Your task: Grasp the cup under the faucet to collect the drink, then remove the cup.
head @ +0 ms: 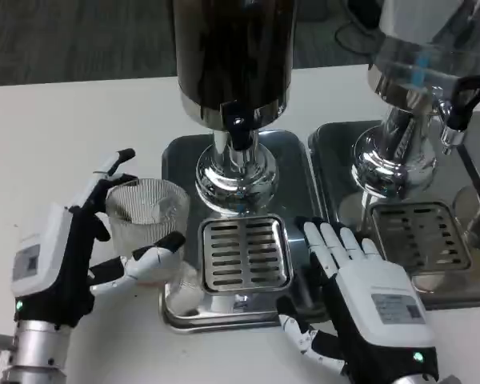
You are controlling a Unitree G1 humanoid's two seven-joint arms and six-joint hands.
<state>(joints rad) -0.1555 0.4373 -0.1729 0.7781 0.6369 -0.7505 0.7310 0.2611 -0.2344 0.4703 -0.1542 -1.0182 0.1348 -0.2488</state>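
A clear ribbed glass cup [146,220] stands at the left edge of the steel tray [178,156], left of the drip grate [246,253] and not beneath the black faucet [238,130] of the dark drink dispenser [234,56]. My left hand [64,260] holds the cup, with fingers reaching behind it and the thumb pressed against its front below the rim. The cup looks empty. My right hand [360,288] lies flat on the tray's right edge beside the grate, fingers apart and holding nothing.
A second dispenser [420,72] with a clear tank and a black-handled tap [464,100] stands at the right on its own tray, with another drip grate [420,234]. Bare white table [56,136] lies to the left and at the front.
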